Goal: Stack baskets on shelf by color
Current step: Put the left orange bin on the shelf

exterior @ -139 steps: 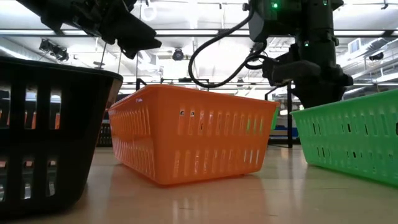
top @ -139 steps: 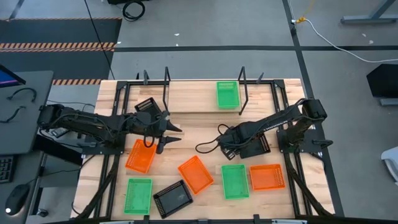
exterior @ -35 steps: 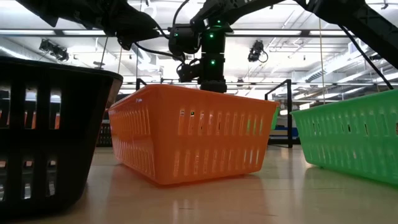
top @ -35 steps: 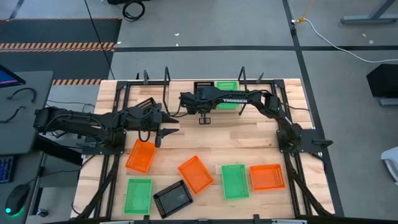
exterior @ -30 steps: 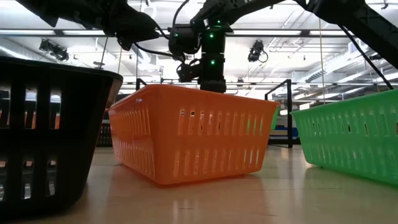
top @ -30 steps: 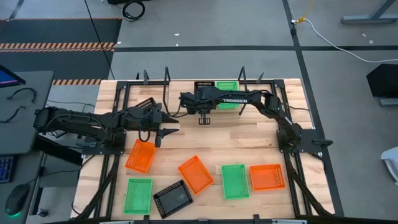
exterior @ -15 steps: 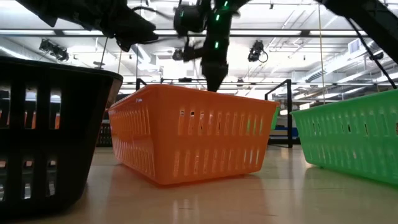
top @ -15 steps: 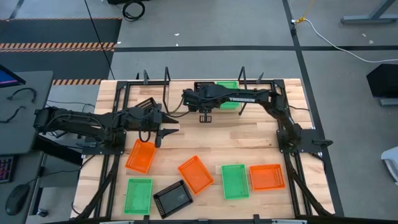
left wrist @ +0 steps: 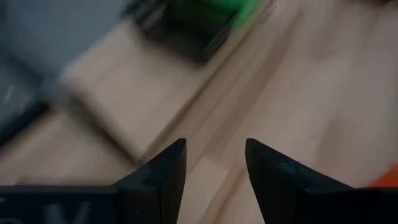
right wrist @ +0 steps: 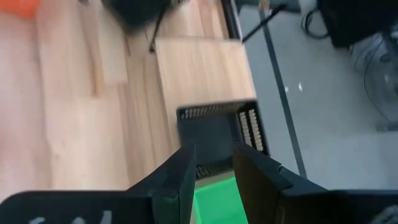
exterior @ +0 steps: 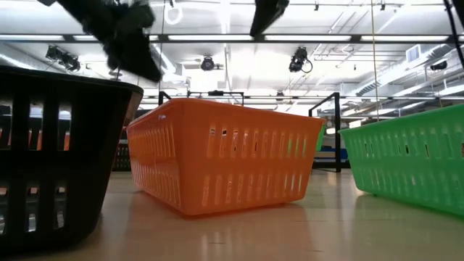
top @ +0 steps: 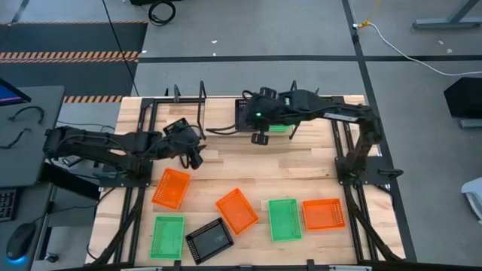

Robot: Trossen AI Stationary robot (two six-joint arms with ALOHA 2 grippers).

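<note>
The shelf (top: 218,113) runs along the table's far edge. On its board, a black basket (top: 242,113) sits beside a green basket (top: 279,126). My right gripper (top: 260,134) hovers open above these two; in its wrist view the gripper (right wrist: 213,155) looks down on the black basket (right wrist: 214,130) and the green basket (right wrist: 214,193). My left gripper (top: 196,156) is open above bare wood at table left, near a tilted black basket (top: 176,126); the gripper (left wrist: 216,144) holds nothing. On the near table lie three orange baskets (top: 170,188), two green baskets (top: 285,218) and a black basket (top: 209,241).
Black upright rods of the shelf frame (top: 202,94) stand left and right of the placed baskets. In the low view an orange basket (exterior: 225,156), a black basket (exterior: 51,152) and a green basket (exterior: 406,163) fill the near edge. Bare wood (top: 248,169) lies between shelf and baskets.
My right gripper has risen from low over the table's right and moved to above the black basket on the shelf; in the low view it has climbed to the picture's top. My left gripper has pulled back toward the table's left and turned. A black basket has moved from the table onto the shelf.
</note>
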